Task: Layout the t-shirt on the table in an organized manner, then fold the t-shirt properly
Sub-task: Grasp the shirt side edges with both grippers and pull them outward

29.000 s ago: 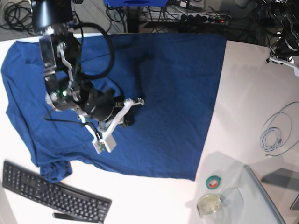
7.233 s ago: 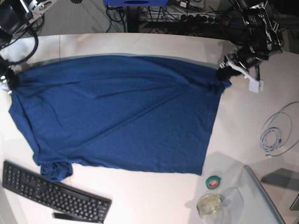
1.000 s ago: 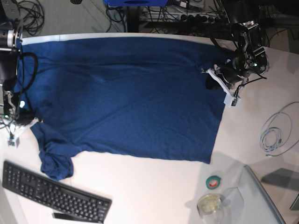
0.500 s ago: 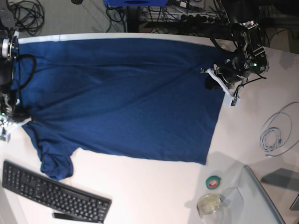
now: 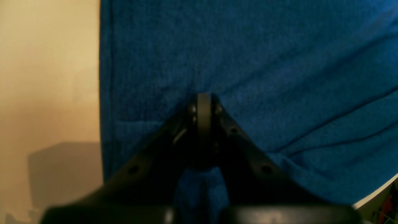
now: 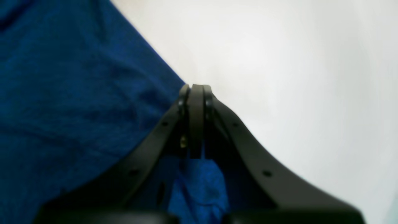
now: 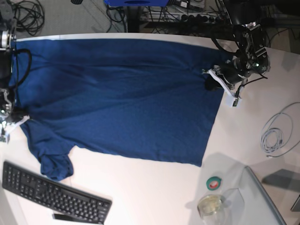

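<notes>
The shirt (image 7: 122, 98) lies spread flat over the far half of the table (image 7: 154, 192), one sleeve bunched near the keyboard (image 7: 51, 193) at the left edge. The left gripper (image 7: 211, 82) pinches its right hem; the right gripper (image 7: 18, 117), partly out of frame, seems clamped on cloth by the sleeve.

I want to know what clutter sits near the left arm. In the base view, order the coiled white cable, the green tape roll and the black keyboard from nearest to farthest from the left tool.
From the left tool, shut on the t-shirt's edge:
1. Coiled white cable, right side of the table.
2. Green tape roll, near front edge.
3. Black keyboard, far front-left corner.
</notes>
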`<state>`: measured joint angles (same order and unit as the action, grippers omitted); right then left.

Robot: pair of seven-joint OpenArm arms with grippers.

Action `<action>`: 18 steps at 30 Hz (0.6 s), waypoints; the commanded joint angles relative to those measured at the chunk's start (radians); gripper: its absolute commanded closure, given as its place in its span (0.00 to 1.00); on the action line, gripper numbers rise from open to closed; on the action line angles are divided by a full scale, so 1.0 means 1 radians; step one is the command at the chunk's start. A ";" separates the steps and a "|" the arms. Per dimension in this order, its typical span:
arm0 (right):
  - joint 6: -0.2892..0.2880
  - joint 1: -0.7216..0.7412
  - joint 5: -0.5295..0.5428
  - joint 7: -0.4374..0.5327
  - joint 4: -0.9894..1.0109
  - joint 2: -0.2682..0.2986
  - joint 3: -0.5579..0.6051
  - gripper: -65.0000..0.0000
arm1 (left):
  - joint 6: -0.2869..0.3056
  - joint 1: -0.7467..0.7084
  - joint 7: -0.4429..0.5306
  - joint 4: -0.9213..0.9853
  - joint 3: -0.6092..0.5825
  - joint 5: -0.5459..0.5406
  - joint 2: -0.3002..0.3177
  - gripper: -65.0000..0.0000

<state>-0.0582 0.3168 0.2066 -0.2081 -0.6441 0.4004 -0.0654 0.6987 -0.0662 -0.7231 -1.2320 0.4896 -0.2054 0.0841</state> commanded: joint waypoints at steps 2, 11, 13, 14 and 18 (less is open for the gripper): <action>0.014 -0.011 0.001 0.025 -0.108 0.018 -0.006 0.99 | -0.001 0.030 -0.002 -0.012 0.001 0.007 0.004 1.00; 0.016 -0.104 0.001 -0.167 -0.326 0.012 -0.011 0.99 | -0.001 0.067 -0.008 -0.108 -0.007 -0.130 0.003 1.00; 0.016 -0.106 0.001 -0.169 -0.326 0.012 -0.009 0.99 | -0.001 0.107 -0.006 -0.075 -0.012 -0.130 -0.004 1.00; 0.014 -0.109 0.001 -0.169 -0.326 0.012 -0.007 0.99 | -0.001 0.127 -0.003 -0.045 -0.013 -0.131 -0.016 1.00; 0.014 -0.118 0.001 -0.169 -0.325 0.002 -0.011 0.99 | -0.001 0.210 0.003 0.105 -0.068 -0.125 -0.027 1.00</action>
<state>-0.0494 0.1806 0.2077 -0.3946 -0.9535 0.3874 -0.0708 0.6891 0.1299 -0.7368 -1.1091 0.4164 -0.3161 0.0521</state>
